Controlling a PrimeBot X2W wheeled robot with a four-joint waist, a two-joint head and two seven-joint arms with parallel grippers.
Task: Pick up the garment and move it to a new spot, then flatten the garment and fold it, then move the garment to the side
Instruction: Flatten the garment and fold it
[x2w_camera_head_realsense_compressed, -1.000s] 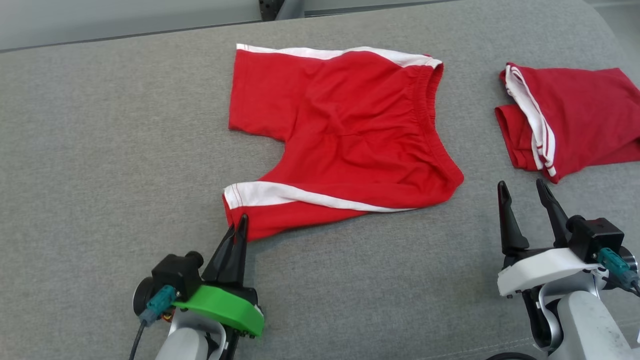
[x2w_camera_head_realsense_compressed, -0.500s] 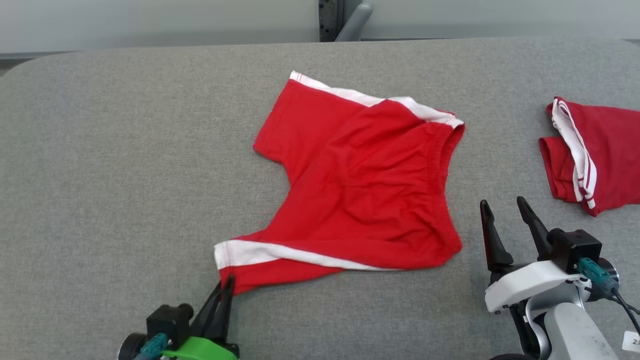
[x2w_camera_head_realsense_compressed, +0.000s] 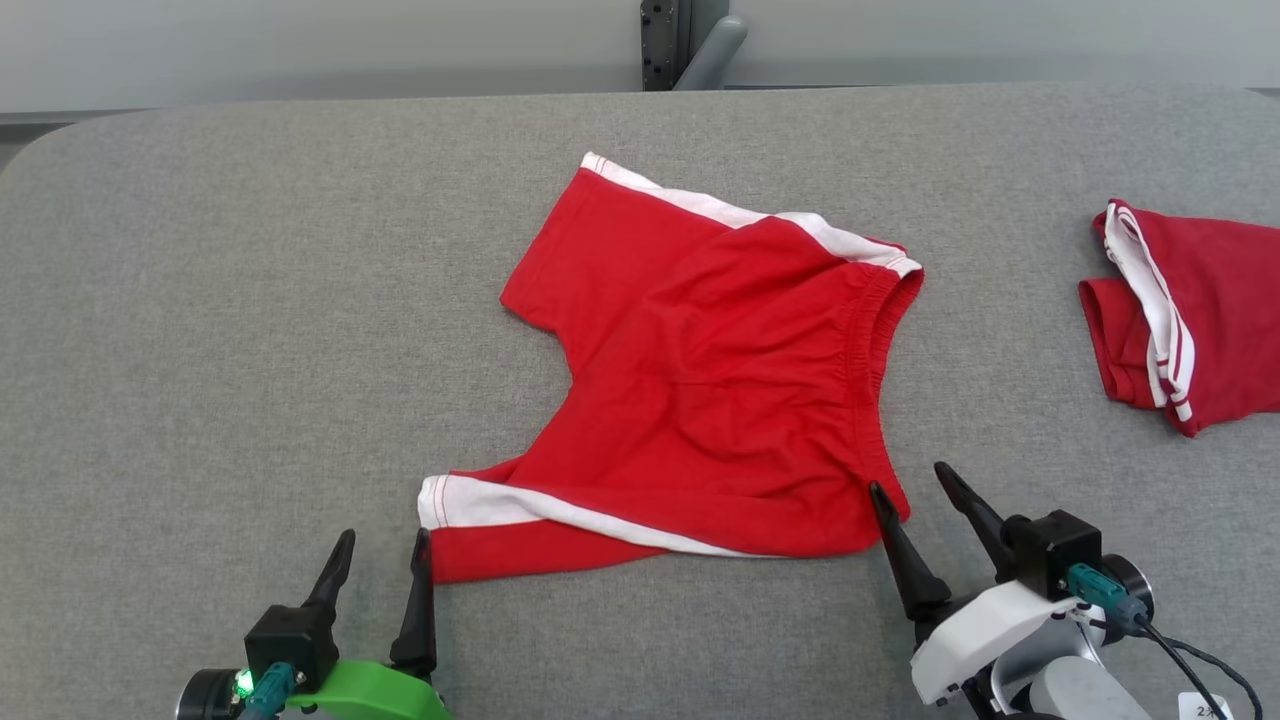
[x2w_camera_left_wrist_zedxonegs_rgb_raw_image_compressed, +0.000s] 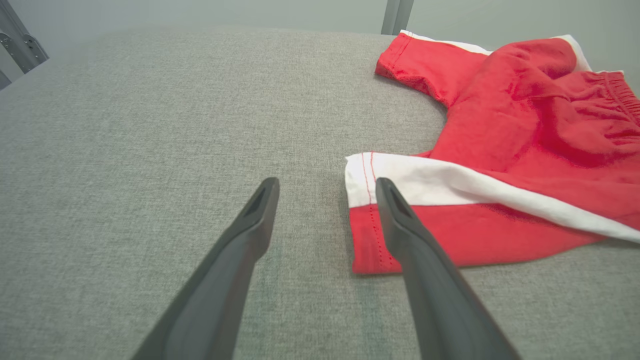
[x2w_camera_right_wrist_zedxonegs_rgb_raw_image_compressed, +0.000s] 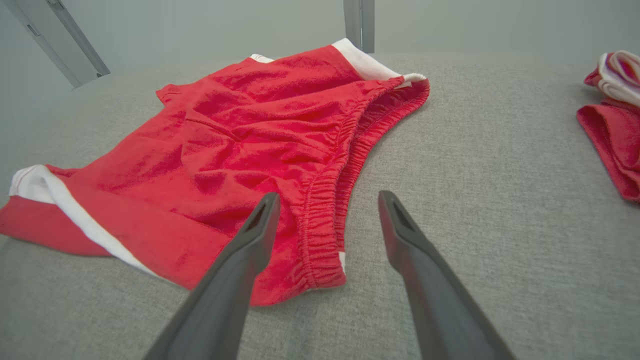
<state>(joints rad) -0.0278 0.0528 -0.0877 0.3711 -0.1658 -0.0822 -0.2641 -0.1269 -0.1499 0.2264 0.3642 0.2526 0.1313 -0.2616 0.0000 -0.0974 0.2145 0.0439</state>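
Head view: folded shorts (x2w_camera_head_realsense_compressed: 1210, 310) cut off; left fingers (x2w_camera_head_realsense_compressed: 330, 575) and right fingers (x2w_camera_head_realsense_compressed: 900, 548) apart, empty.

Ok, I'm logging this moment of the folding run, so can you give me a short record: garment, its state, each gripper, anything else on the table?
garment: red shorts with white side stripes, on the grey table
state: spread out, unfolded, slightly wrinkled
left: left gripper open, by the near leg hem, holding nothing
right: right gripper open, at the near waistband corner, holding nothing
other: second red-and-white garment at the robot's right
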